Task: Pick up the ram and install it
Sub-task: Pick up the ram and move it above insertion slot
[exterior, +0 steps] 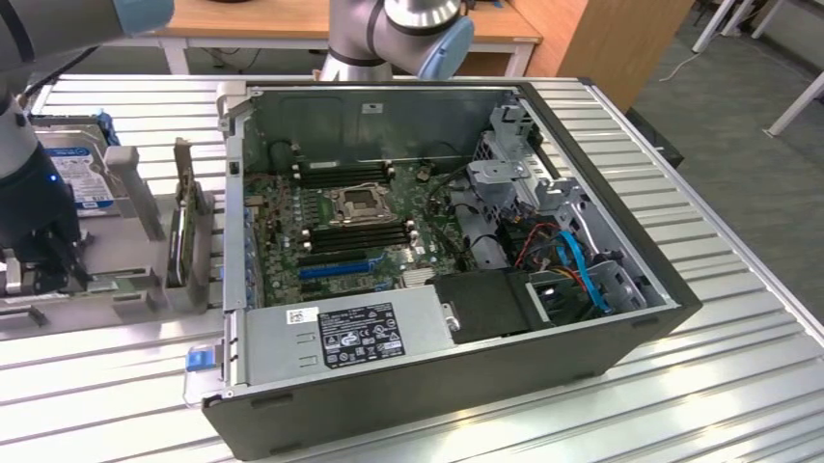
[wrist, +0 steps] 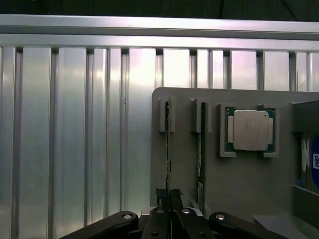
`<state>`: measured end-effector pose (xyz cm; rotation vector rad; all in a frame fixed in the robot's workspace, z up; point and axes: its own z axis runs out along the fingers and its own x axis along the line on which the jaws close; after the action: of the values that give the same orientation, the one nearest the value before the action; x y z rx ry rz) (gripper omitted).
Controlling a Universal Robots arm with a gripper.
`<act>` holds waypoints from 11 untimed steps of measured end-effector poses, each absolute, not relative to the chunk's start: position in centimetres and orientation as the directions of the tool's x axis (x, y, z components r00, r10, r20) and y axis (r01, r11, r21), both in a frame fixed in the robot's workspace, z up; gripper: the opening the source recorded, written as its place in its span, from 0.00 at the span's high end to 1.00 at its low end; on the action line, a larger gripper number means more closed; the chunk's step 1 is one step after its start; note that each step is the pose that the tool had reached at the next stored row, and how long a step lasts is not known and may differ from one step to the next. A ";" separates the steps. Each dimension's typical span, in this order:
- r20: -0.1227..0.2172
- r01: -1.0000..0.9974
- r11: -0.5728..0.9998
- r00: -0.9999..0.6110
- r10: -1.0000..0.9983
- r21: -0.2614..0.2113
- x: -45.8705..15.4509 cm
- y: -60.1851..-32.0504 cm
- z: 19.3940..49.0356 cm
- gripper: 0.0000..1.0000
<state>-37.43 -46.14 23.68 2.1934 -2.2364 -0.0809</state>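
Pinching the ram (wrist: 168, 144) w/ pincer (wrist: 169, 199): thin dark stick, edge-on in gray holder (wrist: 239, 199).

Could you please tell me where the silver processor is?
Wrist view: the square silver processor sits recessed in the grey holder, beside the upright green board.

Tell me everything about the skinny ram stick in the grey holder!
The ram is seen edge-on: a very thin, dark board standing on its long edge in a slot of the grey holder, its far end between two grey posts. The gripper is shut on its near end. A second green board stands in the next slot, apart from it.
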 end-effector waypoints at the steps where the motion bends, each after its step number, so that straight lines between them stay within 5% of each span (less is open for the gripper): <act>1: -0.030 -0.999 0.019 -0.020 -0.999 0.043 -37.4 -46.1 23.9 0.88; 11: -0.030 -0.999 0.019 -0.020 -0.999 0.042 -37.4 -46.1 26.0 0.88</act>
<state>-37.43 -46.14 26.03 2.1935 -2.2364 -0.0808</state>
